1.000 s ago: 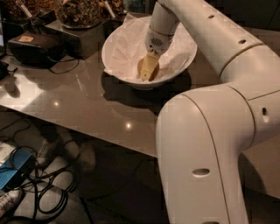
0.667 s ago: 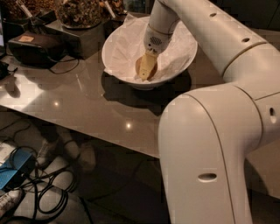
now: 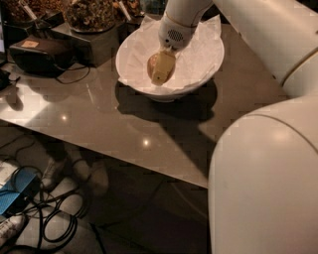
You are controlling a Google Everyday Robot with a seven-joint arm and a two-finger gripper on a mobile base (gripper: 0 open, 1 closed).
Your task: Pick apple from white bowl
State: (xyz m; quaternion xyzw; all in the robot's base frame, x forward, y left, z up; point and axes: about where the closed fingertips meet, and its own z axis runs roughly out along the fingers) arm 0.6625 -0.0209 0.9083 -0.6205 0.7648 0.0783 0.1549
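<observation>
Clearly down inside the white bowl (image 3: 130, 74) with the gripper (image 3: 160, 70), at the left half of it, above the crinkled paper (image 3: 198, 54). Holds the apple (image 3: 151, 63) between narrow fingers (image 3: 164, 69): near finger across the front of the fruit, far one hidden behind it. Touching the paper or already held clear of it, cannot say which. Bowl stands on the grey table (image 3: 99, 124), toward the back edge, beside dark bowls of brown snacks (image 3: 89, 12) and a black box (image 3: 39, 52).

Either just ahead of the lift or already in it, not clear which. Could go wrong in several ways. Could slip out, being round and smooth, if gripped off centre, and then roll under the paper folds. Could also knock the rim with the wrist if pulled up at a slant toward the snack bowls. Asks for a straight, slow rise and steady pressure on the fruit.
</observation>
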